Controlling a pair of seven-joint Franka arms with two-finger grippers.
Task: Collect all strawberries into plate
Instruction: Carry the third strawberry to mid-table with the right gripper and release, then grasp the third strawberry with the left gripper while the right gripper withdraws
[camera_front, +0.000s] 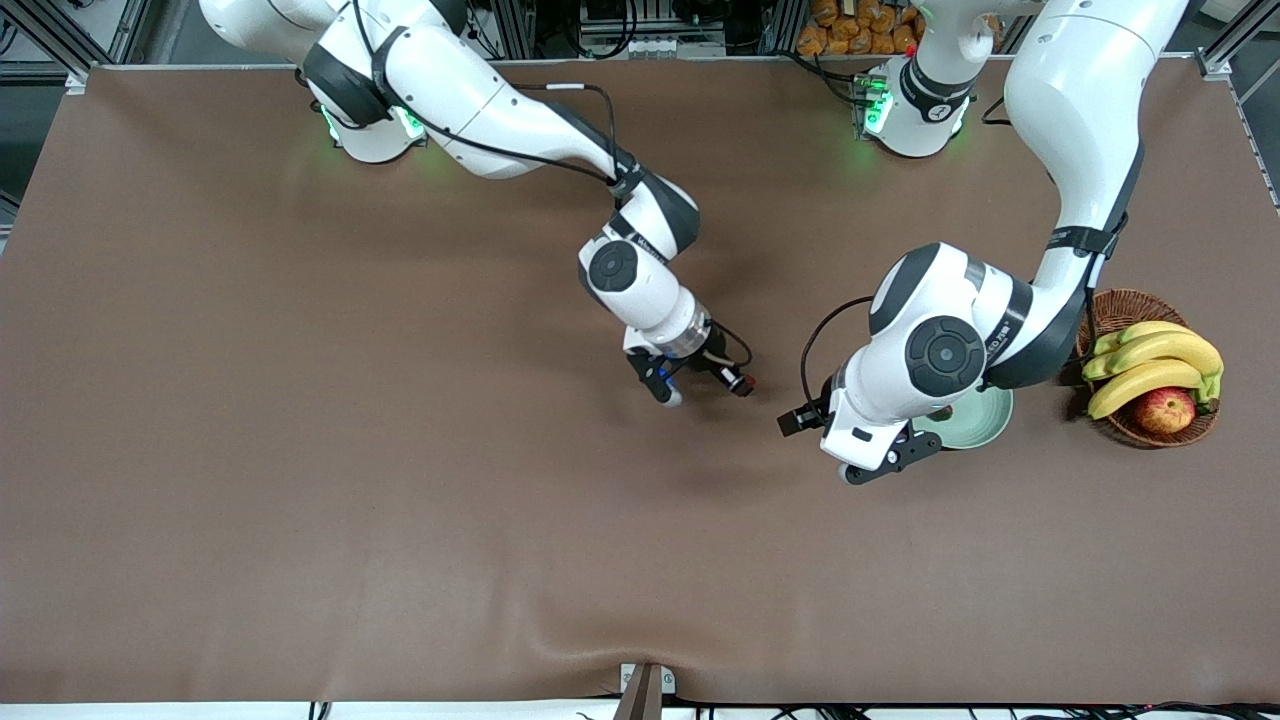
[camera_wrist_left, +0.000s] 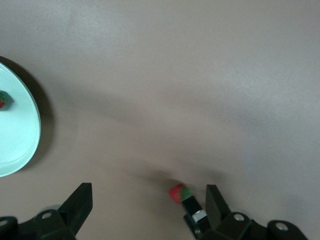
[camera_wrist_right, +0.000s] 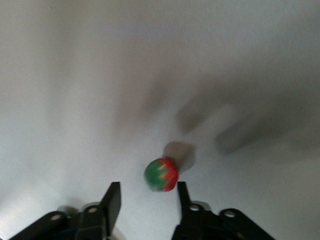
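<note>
My right gripper (camera_front: 668, 392) is over the middle of the table, open. In the right wrist view a strawberry (camera_wrist_right: 161, 175), red with a green cap, sits just at the tips of the right gripper (camera_wrist_right: 148, 189), close to one finger (camera_wrist_right: 182, 200) and not clamped. My left gripper (camera_front: 880, 465) hangs beside the mint-green plate (camera_front: 985, 420), open wide (camera_wrist_left: 147, 195). A second strawberry (camera_wrist_left: 2, 100) lies on the plate (camera_wrist_left: 20, 135). The left arm hides much of the plate in the front view.
A brown wicker basket (camera_front: 1130, 305) with bananas (camera_front: 1150, 360) and a red-yellow apple (camera_front: 1165, 410) stands beside the plate toward the left arm's end. The brown table mat (camera_front: 350, 450) covers the whole table.
</note>
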